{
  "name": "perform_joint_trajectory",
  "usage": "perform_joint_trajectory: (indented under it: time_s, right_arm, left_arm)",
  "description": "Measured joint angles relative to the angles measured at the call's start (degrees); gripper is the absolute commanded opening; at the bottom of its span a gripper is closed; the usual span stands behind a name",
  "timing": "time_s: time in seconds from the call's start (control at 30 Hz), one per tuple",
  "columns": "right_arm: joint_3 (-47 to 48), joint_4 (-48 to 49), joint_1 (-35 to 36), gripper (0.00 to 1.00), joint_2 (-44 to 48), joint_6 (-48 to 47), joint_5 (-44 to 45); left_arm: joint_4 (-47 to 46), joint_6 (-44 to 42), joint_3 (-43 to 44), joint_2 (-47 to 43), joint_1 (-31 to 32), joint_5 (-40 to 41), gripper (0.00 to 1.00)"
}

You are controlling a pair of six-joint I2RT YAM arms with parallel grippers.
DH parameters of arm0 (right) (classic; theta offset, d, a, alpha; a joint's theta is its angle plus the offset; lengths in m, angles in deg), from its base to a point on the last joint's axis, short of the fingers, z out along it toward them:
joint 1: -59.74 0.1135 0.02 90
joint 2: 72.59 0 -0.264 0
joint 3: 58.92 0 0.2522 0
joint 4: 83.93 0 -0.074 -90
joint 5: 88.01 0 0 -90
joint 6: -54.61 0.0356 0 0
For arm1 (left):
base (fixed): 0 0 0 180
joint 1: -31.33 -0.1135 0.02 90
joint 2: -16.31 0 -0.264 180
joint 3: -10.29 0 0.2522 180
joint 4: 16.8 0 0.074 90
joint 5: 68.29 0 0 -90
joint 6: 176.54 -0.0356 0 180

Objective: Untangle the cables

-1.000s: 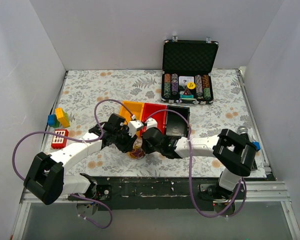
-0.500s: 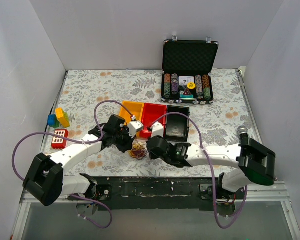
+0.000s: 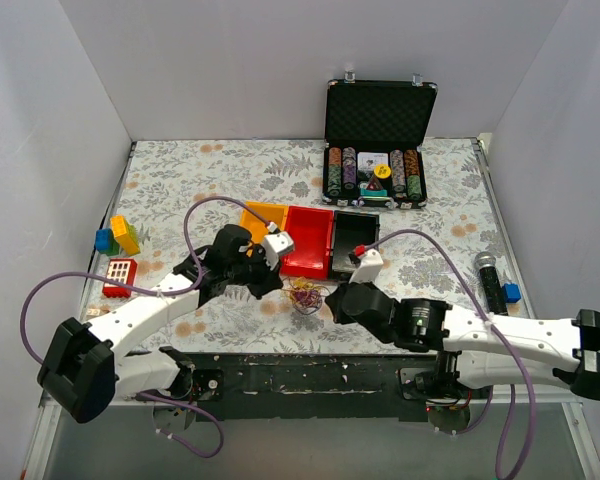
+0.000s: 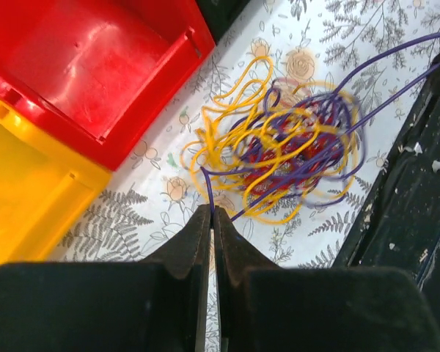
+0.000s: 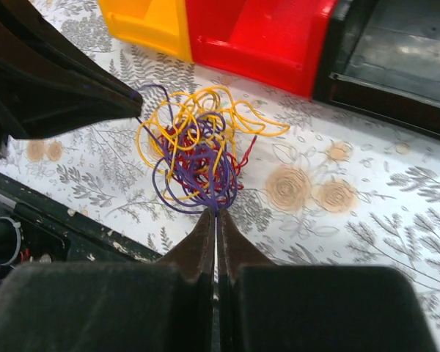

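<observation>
Floral counter (image 3: pixel 180 170) had the cables (image 3: pixel 305 295) clumped by its near edge, mid-width, just before red bin (image 3: pixel 308 242). Left gripper (image 4: pixel 211 214) pinched a purple strand; right gripper (image 5: pixel 216 214) pinched purple loops opposite.

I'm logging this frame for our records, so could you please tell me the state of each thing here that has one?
cables: tangled in one clump, pinched at two sides.
left gripper: shut on a purple strand of the cables.
right gripper: shut on purple strands at the clump's right side.
chip case: open, lid upright.
red bin: empty.
yellow bin: empty where visible.
</observation>
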Motion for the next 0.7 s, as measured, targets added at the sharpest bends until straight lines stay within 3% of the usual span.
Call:
perform_joint_trajectory:
  time_s: [0.07,0.17,0.23,0.43,0.53,0.6,0.63,0.7]
  right_arm:
    - [-0.74,-2.97,0.13,0.01,2.97,0.87,0.26]
    - [-1.86,-9.55,-0.02,0.01,6.62,0.92,2.80]
    - [-2.84,-11.96,-0.28,0.01,7.50,0.85,3.56]
    - [-4.09,-12.83,-0.26,0.01,3.96,0.52,2.84]
    - [-4.13,-11.19,-0.26,0.41,2.03,-0.13,1.81]
    - [-4.13,-8.66,-0.26,0.60,0.72,-1.14,1.51]
    - [-4.13,-7.43,-0.26,0.65,-0.11,-1.64,1.55]
    - [-4.07,-5.22,-0.26,0.66,-1.99,-2.91,1.90]
  left_arm:
    - [-0.76,0.09,0.42,-0.24,0.02,0.28,0.24]
    - [2.36,-1.44,0.48,-0.28,-1.70,6.88,0.73]
    - [4.83,-1.77,0.48,-0.24,-2.91,8.76,0.82]
    - [9.38,-1.60,1.25,-0.24,-2.99,7.26,0.91]
    - [10.36,-1.55,2.69,-0.17,-2.99,6.01,0.87]
    - [10.10,-1.44,3.50,0.11,-2.99,5.38,0.83]
    - [9.84,-1.33,3.72,0.37,-2.99,5.16,0.81]
    - [9.42,-1.22,3.80,1.09,-2.99,4.87,0.78]
